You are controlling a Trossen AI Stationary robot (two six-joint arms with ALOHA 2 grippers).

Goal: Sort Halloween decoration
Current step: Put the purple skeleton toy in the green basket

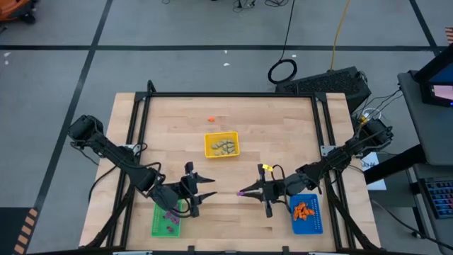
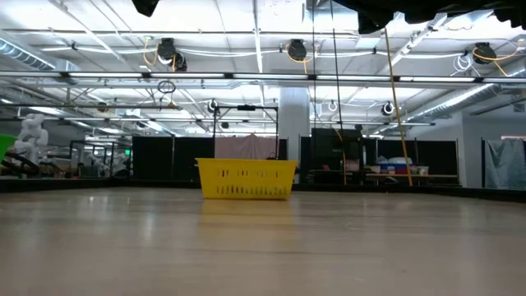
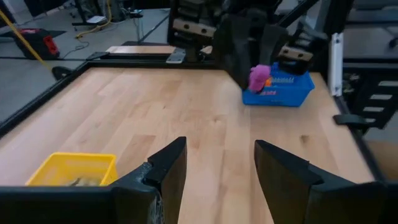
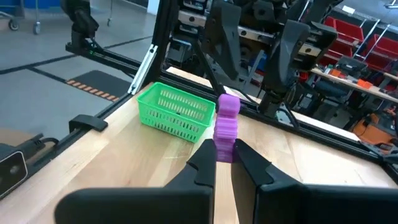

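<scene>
along the table's near edge the green tray sits toward the left corner with a few purple trinkets in it, and the blue tray toward the right corner holds orange ones. between them, just in from that edge, the two arms face each other. the right gripper has its fingers pinched tight on a purple trinket, gripped at its lower end so its long axis stands up out of the fingertips; in the high view the piece shows at the tip, leading toward the left side of the table. the left gripper waits with fingers well parted and nothing between them, aimed straight at the piece, with a gap of bare wood between. the green tray lies on the left arm's side, beyond the left gripper as the right one sees it, so the piece probably has to go leftward, by hand-over or by a carry. farther back, around mid-table, the yellow tray holds pale pieces, and one orange trinket lies loose nearer the far edge.
</scene>
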